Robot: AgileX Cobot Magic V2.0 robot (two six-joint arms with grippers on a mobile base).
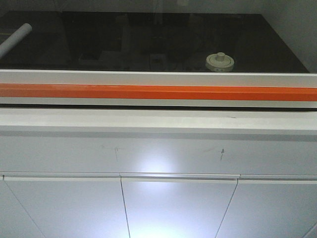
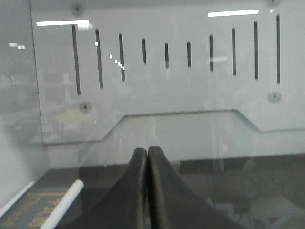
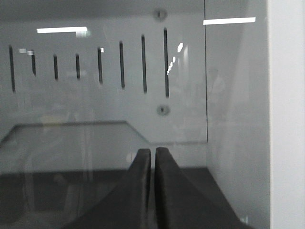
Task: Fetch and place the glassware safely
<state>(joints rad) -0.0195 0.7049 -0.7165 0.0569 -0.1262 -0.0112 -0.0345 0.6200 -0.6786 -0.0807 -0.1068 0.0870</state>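
Black and glossy, the tabletop (image 1: 99, 44) inside the white enclosure carries a small squat clear glass jar with a round cream-white knobbed lid (image 1: 220, 62). The jar stands upright toward the right, close to the front edge; its glass body is hard to make out against the dark surface, while the lid shows plainly. Well apart from it, at the far left, a grey-white cylindrical tube (image 1: 15, 38) lies slanted on the same surface. The left wrist view shows that tube (image 2: 64, 205) low at the left. Across the front of the enclosure runs a white frame with a long orange horizontal band (image 1: 158, 92), and below it sit white cabinet doors (image 1: 173, 208) with a bright glare spot. The left end effector (image 2: 147, 151) has its two dark fingers pressed together, pointing toward a pale grey back panel with vertical slots (image 2: 190, 90). The right end effector (image 3: 153, 152) is likewise closed up, with only a hairline gap between its fingers. It faces the same slotted panel, and a white wall (image 3: 286, 114) stands at its right.
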